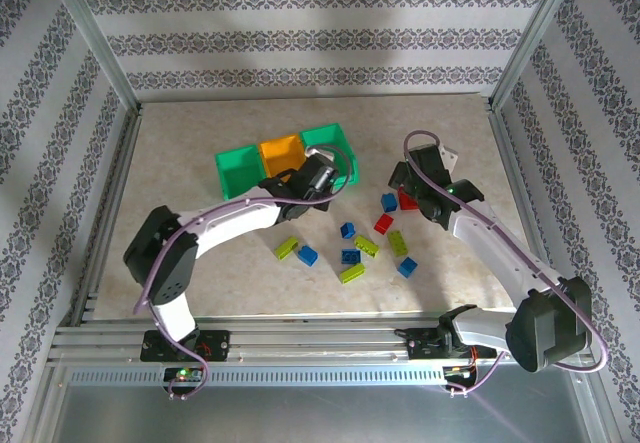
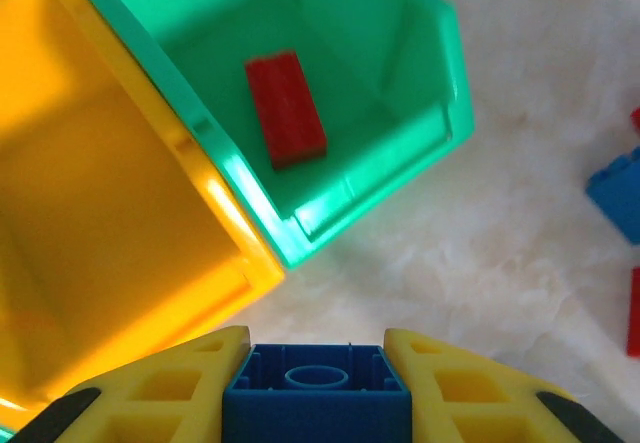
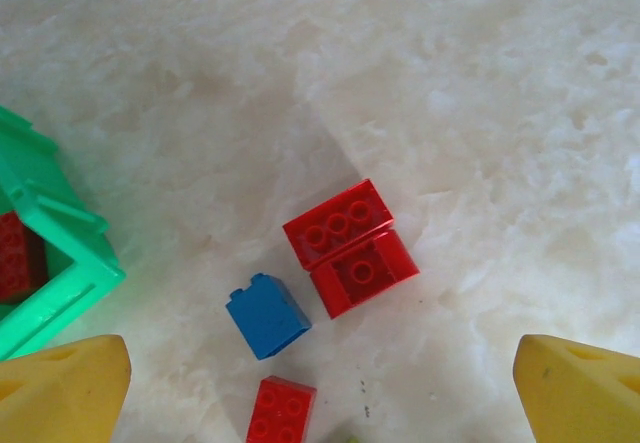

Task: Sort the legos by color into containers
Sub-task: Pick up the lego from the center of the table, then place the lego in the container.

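From above, three bins stand in a row toward the far edge of the table (image 1: 200,273): left green bin (image 1: 238,170), orange bin (image 1: 281,153), right green bin (image 1: 338,141). The left gripper (image 1: 326,173) hangs at the near rim of the right green bin. The loose legos (image 1: 349,256) lie scattered mid-table, between the bins and the near edge. The right gripper (image 1: 407,187) hovers over the right end of that scatter, so each arm seems to work its own side.

In the left wrist view, the fingers are closed on a blue brick (image 2: 316,398), its hollow underside facing the camera. It is poised over bare table just short of where the orange and right green bins meet. A red brick (image 2: 286,109) lies flat in the right green bin, so that bin probably takes red. The orange bin looks empty where it shows and seems the likelier target for the blue.

In the right wrist view, the fingers are spread wide with nothing between them. Below lies a touching red pair (image 3: 338,223), with a small blue lego (image 3: 268,315) just beside it and a lone red lego (image 3: 280,410) nearer the camera. The wide stance suits a descent, but the touching pair may get pinched together.
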Controlling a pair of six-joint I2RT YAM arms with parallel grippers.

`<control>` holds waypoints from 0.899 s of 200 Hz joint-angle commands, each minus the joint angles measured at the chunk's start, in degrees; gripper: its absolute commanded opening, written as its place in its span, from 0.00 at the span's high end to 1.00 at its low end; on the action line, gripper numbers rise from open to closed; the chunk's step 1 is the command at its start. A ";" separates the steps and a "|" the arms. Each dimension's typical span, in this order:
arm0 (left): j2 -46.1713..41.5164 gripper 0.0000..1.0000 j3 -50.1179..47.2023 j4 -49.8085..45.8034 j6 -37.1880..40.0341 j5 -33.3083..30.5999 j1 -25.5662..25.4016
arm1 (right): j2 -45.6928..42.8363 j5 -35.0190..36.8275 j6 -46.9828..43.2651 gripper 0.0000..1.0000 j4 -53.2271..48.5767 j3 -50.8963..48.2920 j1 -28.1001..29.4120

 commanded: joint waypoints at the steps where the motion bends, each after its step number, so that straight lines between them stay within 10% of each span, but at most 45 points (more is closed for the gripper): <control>1: -0.94 0.80 1.36 -2.09 3.17 -4.42 2.73 | -0.95 1.64 2.40 0.02 -2.39 -1.44 -1.15; 123: 14.30 0.79 14.29 -7.07 1.07 3.32 15.59 | 1.65 -3.67 3.01 0.02 -2.06 -4.88 -1.95; 180: 17.17 0.61 15.78 -7.83 -0.47 5.00 15.77 | 7.46 -5.28 3.24 0.08 -2.06 -2.34 4.47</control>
